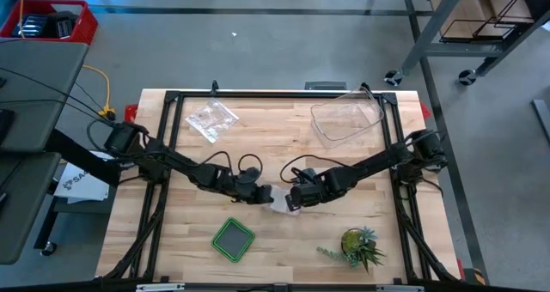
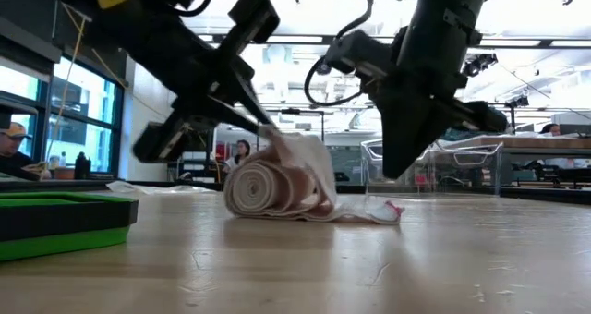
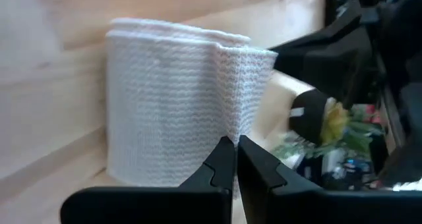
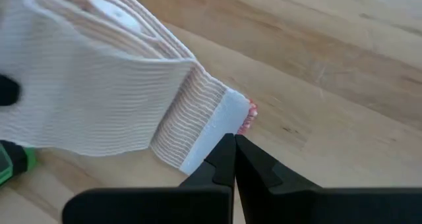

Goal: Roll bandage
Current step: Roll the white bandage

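The bandage (image 1: 280, 204) is a white gauze roll (image 2: 268, 189) lying on its side on the wooden table, mid-table. Its loose outer layer drapes over the roll and runs down to a tail end (image 2: 383, 211) with a red mark, flat on the table. My left gripper (image 2: 261, 127) is shut at the top of the roll, coming in from the table's left. My right gripper (image 2: 399, 171) is shut and hangs a little above the tail end (image 4: 221, 125), pointing steeply down, apart from it. My left gripper pinches the bandage's outer layer at a crease (image 3: 227, 122) with only its fingertips, slanting down from the table's left. The cloth rises to a peak (image 2: 277, 137) at the fingertips and falls slack from there. The roll itself stays on the table.
A green square tray (image 1: 233, 239) lies near the front edge and a small plant (image 1: 359, 247) at the front right. A clear plastic tub (image 1: 346, 120) stands at the far right and a crinkly clear bag (image 1: 211, 118) at the far left.
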You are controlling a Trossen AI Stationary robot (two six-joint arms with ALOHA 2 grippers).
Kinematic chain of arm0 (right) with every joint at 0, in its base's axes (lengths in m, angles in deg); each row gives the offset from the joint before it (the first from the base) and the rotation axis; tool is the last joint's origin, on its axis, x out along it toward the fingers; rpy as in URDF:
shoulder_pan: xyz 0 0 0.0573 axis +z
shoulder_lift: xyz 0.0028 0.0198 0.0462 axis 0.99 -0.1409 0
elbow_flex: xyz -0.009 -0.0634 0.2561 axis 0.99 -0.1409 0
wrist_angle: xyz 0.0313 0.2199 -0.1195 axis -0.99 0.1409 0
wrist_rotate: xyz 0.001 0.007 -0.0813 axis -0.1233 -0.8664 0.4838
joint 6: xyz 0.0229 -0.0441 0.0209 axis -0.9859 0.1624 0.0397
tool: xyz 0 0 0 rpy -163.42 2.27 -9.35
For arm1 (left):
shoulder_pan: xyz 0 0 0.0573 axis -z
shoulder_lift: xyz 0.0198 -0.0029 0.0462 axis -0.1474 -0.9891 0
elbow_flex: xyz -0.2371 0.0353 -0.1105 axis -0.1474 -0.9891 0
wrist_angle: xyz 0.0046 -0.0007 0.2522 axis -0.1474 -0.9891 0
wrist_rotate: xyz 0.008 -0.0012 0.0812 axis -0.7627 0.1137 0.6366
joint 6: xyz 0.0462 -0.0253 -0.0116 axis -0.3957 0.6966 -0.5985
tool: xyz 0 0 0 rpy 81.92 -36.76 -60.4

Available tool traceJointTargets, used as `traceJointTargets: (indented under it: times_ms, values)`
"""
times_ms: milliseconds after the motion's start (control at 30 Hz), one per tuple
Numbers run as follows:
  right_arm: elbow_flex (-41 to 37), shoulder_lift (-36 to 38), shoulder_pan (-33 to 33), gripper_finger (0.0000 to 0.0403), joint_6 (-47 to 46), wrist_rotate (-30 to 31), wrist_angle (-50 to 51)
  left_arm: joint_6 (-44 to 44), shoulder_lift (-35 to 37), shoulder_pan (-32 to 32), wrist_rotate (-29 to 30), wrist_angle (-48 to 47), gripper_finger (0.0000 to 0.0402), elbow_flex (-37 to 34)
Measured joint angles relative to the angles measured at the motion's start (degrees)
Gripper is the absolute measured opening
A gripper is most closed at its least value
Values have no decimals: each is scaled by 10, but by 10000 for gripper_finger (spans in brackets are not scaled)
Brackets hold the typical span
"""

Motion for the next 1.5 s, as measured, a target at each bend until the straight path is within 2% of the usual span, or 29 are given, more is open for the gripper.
traceJointTargets:
  times_ms: [200, 567, 733, 967, 1200, 1333, 1500]
  values:
    - [0, 7, 2, 0, 3, 2, 8, 5, -23, -1, 2, 70, 12, 0]
    - [-1, 7, 4, 0, 4, 3, 6, 16, -42, -1, -1, 82, 14, 0]
    - [-1, 7, 4, 0, 4, 2, 6, 16, -66, -1, -3, 140, 15, 5]
    - [-1, 11, 3, 0, 4, 0, 15, 2, -120, -14, -74, 148, 15, 52]
    - [-1, 22, 3, 0, 5, 5, 34, -60, -118, -37, -113, 155, 17, 64]
    - [-1, 30, 3, 0, 11, 15, 44, -84, -119, -42, -153, 148, 36, 63]
    - [-1, 37, 3, 0, 15, 17, 65, -91, -119, -35, -155, 148, 86, 63]
